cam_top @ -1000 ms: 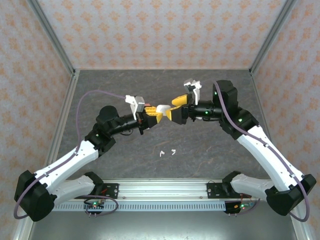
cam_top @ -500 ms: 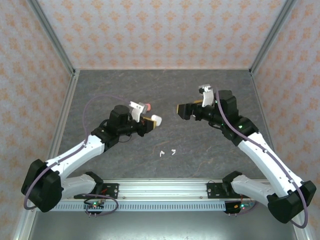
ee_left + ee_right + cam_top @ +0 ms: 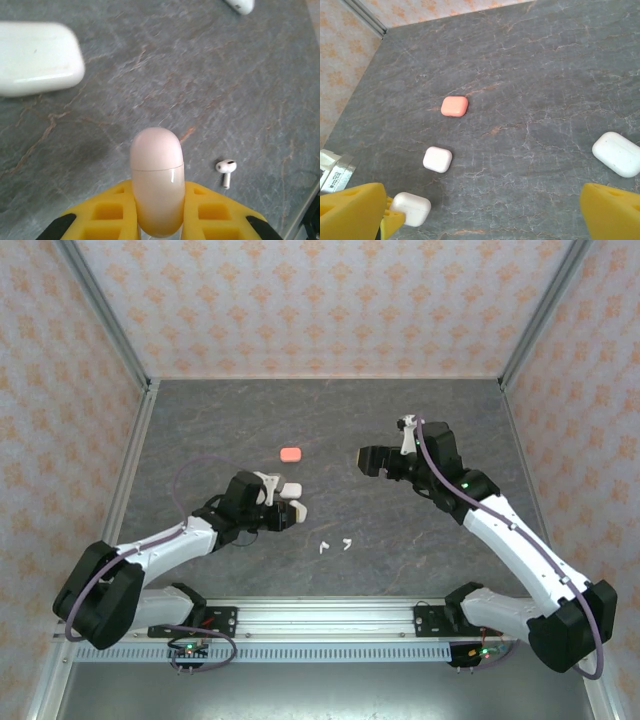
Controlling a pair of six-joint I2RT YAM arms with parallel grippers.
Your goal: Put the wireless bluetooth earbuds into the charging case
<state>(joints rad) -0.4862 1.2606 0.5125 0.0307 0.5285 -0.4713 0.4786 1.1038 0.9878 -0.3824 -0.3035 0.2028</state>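
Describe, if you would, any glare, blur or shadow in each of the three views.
Top external: even light, sharp. Left wrist: the pink case in the left tool carries a glare streak and throws a soft shadow to its left; the white case looks washed out. Right wrist: the right tool shows soft-edged fingers, the table sharp.

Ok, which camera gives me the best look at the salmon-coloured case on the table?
The right wrist view: the salmon case lies flat on the grey table, unobstructed and large enough to show its rounded-square outline. The top external view shows the same case as a small salmon spot, its shape barely readable.
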